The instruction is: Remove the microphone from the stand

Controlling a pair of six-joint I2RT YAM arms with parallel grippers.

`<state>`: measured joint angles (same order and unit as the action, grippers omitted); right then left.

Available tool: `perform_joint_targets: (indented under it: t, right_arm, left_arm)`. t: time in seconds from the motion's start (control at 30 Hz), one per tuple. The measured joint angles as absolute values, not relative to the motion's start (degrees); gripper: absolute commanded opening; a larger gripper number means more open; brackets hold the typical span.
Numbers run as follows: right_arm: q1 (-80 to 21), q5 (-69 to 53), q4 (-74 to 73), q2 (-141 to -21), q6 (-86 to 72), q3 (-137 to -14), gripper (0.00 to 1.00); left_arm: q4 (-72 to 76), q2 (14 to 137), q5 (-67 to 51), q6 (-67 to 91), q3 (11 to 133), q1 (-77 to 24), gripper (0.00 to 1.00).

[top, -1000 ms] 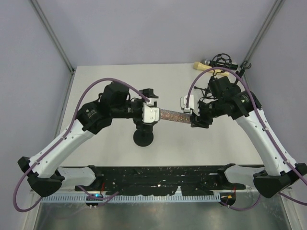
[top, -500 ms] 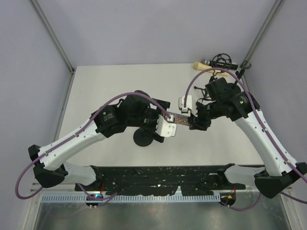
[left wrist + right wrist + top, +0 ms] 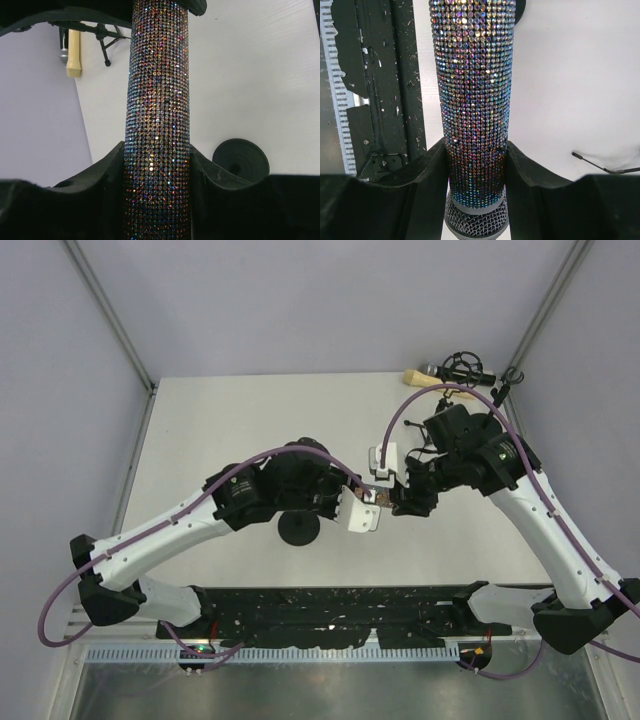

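Between the left tool [image 3: 365, 502] and the right tool [image 3: 398, 498], the rhinestone-covered microphone [image 3: 159, 115] is held off the desk [image 3: 220, 430], each tool closed tight around its barrel. Its mesh head [image 3: 476, 220] sits just behind the right tool's grip. Beside the left tool, apart from the microphone, lies the round stand base [image 3: 299, 530].

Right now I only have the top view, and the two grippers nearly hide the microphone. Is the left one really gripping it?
Observer: Yes. The left wrist view shows the left gripper closed on both sides of the microphone, on its sparkly handle.
Operator: Where does the right one hold?
Observer: The right gripper clamps the handle right beside the mesh head, seen in its wrist view.
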<state>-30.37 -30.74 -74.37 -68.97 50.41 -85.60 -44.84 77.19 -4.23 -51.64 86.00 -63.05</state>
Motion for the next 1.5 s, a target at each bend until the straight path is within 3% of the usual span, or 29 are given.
perform_joint_targets:
  t: [0.07, 0.1, 0.17, 0.2, 0.23, 0.4, 0.57, 0.67, 0.83, 0.97, 1.07, 1.3, 1.5]
  right_arm:
    - [-30.37, -30.65, -74.59, -68.97, 50.39, -85.62, 0.37]
    - [-30.37, -30.61, -74.65, -68.97, 50.37, -85.69, 0.46]
    - [-30.37, -30.5, -74.65, -68.86, 50.35, -85.8, 0.67]
    - [-30.37, -30.44, -74.56, -68.73, 50.0, -85.89, 0.88]
    - [-30.37, -30.52, -73.95, -68.51, 49.52, -86.13, 0.96]
    - [-27.03, -32.58, -70.76, -66.0, 47.94, -89.3, 0.95]
    - [-9.15, -44.12, -61.6, -60.75, 41.69, -92.51, 0.95]
    - [-1.04, -51.81, -48.88, -56.42, 31.75, -87.15, 0.95]
    - [5.08, -60.69, -6.48, -51.48, -5.54, -66.22, 0.95]
    - [4.95, -60.51, 22.87, -56.88, -32.42, -55.61, 0.95]
    - [2.15, -58.89, 31.81, -61.21, -42.96, -53.45, 0.95]
    - [-11.6, -52.73, 34.24, -61.93, -43.66, -55.66, 0.97]
    - [-14.55, -47.55, 39.29, -66.94, -43.4, -58.83, 1.0]
  left_arm:
    - [-44.75, 77.3, -3.9, -51.48, 86.0, -63.22, 0.17]
    - [-44.75, 77.3, -3.77, -51.4, 86.0, -63.26, 0.17]
    - [-44.62, 77.36, -3.64, -51.2, 86.0, -63.29, 0.16]
    - [-44.56, 77.36, -3.62, -51.07, 86.0, -63.29, 0.16]
    - [-44.56, 77.41, -3.66, -50.89, 85.95, -63.33, 0.15]
    - [-44.53, 77.91, -4.56, -48.21, 84.86, -62.72, 0.13]
    - [-43.05, 77.95, -9.96, -41.69, 84.77, -56.86, 0.1]
    - [-40.42, 77.71, -14.92, -35.18, 84.71, -50.63, 0.06]
    - [-30.81, 75.77, -26.44, -19.35, 83.33, -38.89, 0.05]
    - [-19.07, 75.35, -34.61, -4.14, 81.36, -31.75, 0.05]
    - [-7.4, 75.44, -40.23, 8.49, 77.84, -28.23, 0.05]
    - [20.84, 78.37, -49.21, 35.03, 68.42, -26.89, 0.04]
    - [31.44, 78.89, -51.11, 45.19, 65.25, -26.89, 0.03]
